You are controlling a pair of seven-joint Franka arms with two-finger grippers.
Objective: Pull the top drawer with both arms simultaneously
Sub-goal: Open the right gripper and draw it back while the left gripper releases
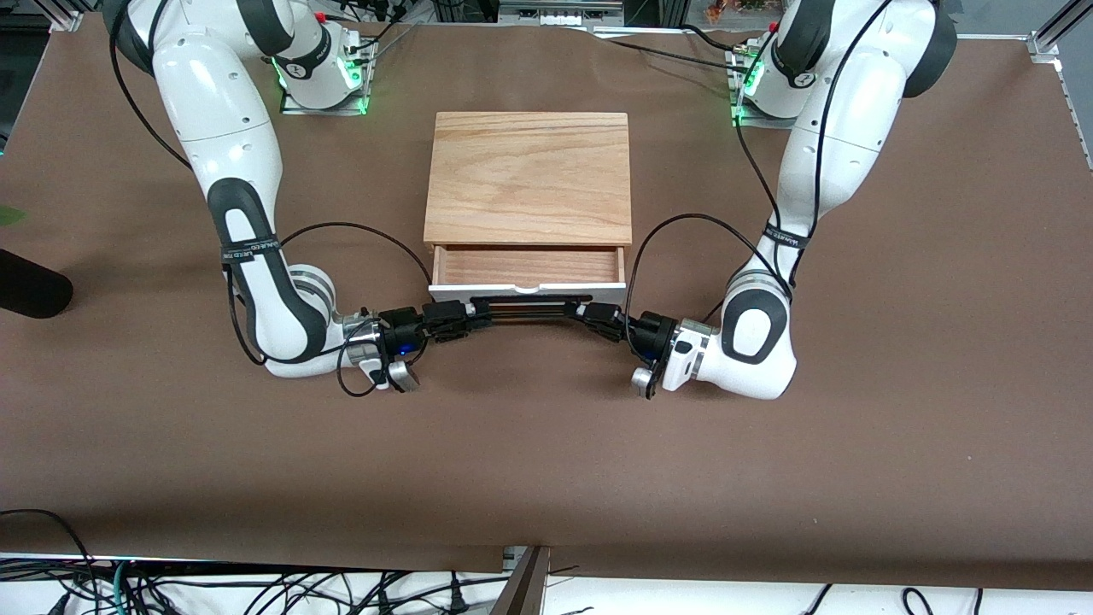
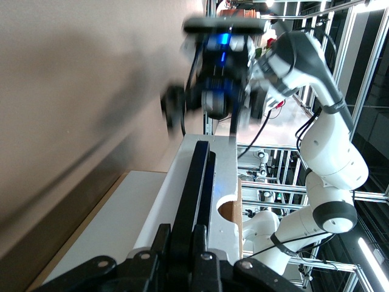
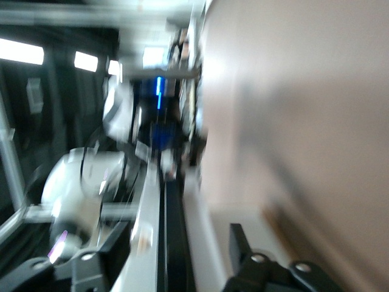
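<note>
The top drawer stands partly out of the cabinet, showing its light wood interior. Its black bar handle runs along the white front panel. My left gripper is shut on the handle's end toward the left arm; in the left wrist view both fingers clamp the handle. My right gripper is at the handle's other end. In the blurred right wrist view it is open, its fingers standing wide apart on either side of the handle.
The cabinet's oak top slab lies between the arm bases. A black cylinder lies at the right arm's end of the table. Loose cables hang below the table's near edge. The brown table cover stretches nearer the camera.
</note>
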